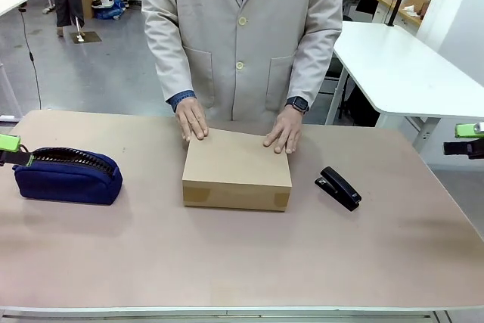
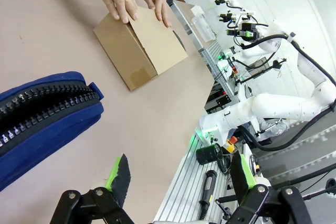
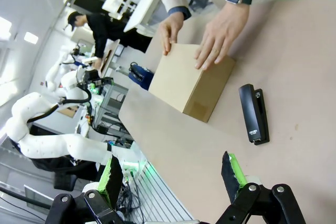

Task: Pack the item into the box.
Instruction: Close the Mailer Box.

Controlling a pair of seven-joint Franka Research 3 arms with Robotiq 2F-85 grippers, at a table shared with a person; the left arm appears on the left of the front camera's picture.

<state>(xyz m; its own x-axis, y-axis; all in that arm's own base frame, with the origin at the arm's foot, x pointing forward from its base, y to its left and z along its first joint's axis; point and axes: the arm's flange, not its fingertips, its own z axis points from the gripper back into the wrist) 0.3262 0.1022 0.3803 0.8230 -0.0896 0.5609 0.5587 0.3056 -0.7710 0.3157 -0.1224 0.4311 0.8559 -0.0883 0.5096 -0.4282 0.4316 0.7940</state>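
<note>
I've got the box sitting mid-table, lid not quite shut, with the person's two hands pressed on its far edge: one hand at the corner on my left, the other hand (the one with the watch) at the corner on my right. The item itself I can't find anywhere on the table, so I can't tell whether it's already inside or somewhere else. What the next move turns on, as I judge it, is the box relative to my jaws: its long side runs left-right across the table, and it lies about midway between both arms, well apart from either. My left gripper hangs off the left table edge just beside the navy pouch, fingers spread wide with nothing between them, the box ahead past the pouch's end. My right gripper sits off the right edge, also wide and empty, looking down over the black stapler with the box just beyond it. Neither arm has a clear advantage; the left has the pouch beside its path, the right has the stapler. With the person's hands on the lid, I'd guess any reach waits on them.
</note>
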